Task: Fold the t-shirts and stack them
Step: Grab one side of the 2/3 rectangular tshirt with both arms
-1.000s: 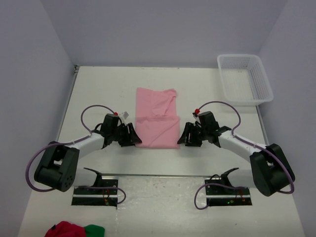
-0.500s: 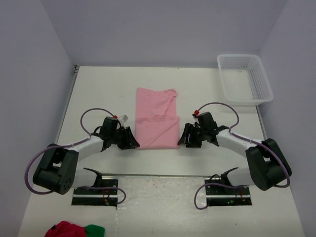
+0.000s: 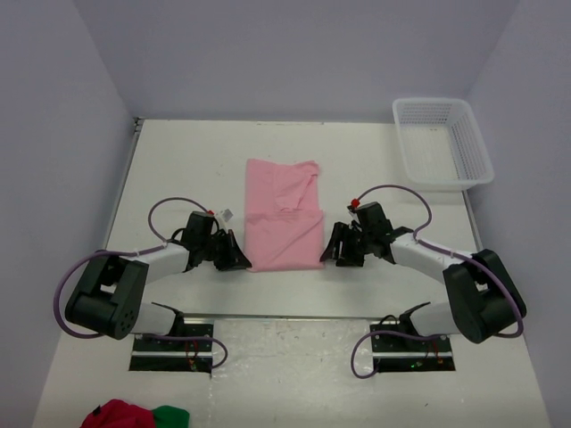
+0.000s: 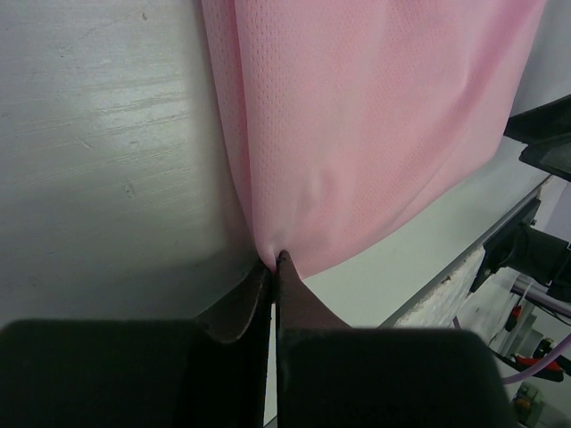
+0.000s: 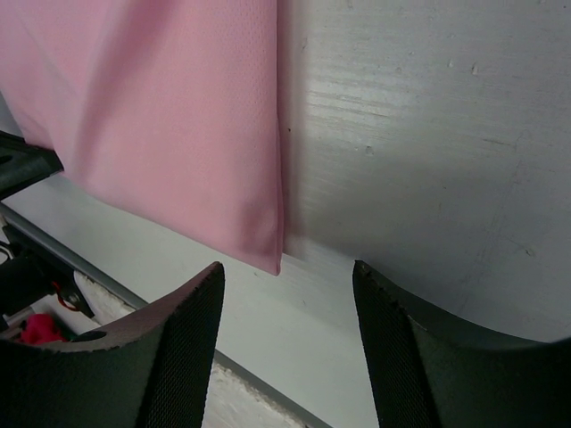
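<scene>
A light pink t-shirt [image 3: 284, 214] lies folded into a long rectangle in the middle of the table. My left gripper [image 3: 243, 259] sits low at its near left corner. In the left wrist view the gripper [image 4: 275, 259] is shut, pinching the puckered edge of the pink cloth [image 4: 375, 116]. My right gripper [image 3: 332, 252] rests at the near right corner. In the right wrist view it [image 5: 287, 266] stands open, its fingers either side of the shirt's corner [image 5: 169, 116], with no cloth between the pads.
A white plastic basket [image 3: 443, 141] stands at the back right of the table. A red and green bundle of cloth [image 3: 134, 415] lies at the bottom left, in front of the arm bases. A metal rail runs along the table's near edge.
My left gripper has closed onto the shirt's near left edge. The right gripper has opened a little wider and stayed at the near right corner.
</scene>
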Controlling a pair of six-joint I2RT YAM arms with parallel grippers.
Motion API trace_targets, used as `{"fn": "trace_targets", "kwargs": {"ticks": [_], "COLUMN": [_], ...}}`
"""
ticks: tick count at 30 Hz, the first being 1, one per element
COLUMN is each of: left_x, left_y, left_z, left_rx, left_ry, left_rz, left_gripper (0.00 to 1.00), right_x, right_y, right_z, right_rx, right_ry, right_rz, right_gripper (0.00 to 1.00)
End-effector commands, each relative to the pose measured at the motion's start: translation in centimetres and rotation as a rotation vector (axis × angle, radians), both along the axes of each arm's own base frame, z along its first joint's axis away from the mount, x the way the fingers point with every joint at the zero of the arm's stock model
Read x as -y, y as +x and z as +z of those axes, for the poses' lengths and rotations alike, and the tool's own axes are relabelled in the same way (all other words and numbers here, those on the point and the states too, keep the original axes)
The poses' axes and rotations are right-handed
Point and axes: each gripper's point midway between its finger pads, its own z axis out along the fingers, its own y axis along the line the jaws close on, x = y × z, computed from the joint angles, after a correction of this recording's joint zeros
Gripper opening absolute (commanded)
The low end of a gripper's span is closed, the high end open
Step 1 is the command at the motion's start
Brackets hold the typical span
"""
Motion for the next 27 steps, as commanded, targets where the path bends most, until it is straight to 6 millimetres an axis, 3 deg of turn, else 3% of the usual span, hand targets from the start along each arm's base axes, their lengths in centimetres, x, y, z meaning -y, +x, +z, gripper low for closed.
{"fn": "trace_targets", "kwargs": {"ticks": [1,7,15,24,27], "left_x": [-0.6,-0.4,-0.3,-0.2,-0.3], "left_y": [-1.2,-0.8,-0.8,-0.9,-0.9], "left_z": [-1.3,-1.1,-0.9,-0.8,-0.8], "left_rx": [-0.027,-0.002,-0.001,0.000,0.005], "left_ry": [0.037,0.021,0.018,0.009,0.011], "left_rz": [-0.014,-0.013,-0.018,-0.022,-0.021], "left_gripper": [0.00,0.00,0.00,0.00,0.00], "right_x": [-0.3,-1.0,-2.2,-3.0,-3.1], "right_y": [1.0,0.8,0.3,-0.3,-0.3], "right_z": [0.1,-0.1,-0.9,-1.7,-1.8], "right_rx": [0.021,-0.006,-0.023,-0.045,-0.043], "right_ry": [0.011,0.038,0.055,0.051,0.050], "right_rz": [-0.018,-0.023,-0.015,0.001,0.001], "right_gripper": [0.61,0.57,0.42,0.38,0.28]}}
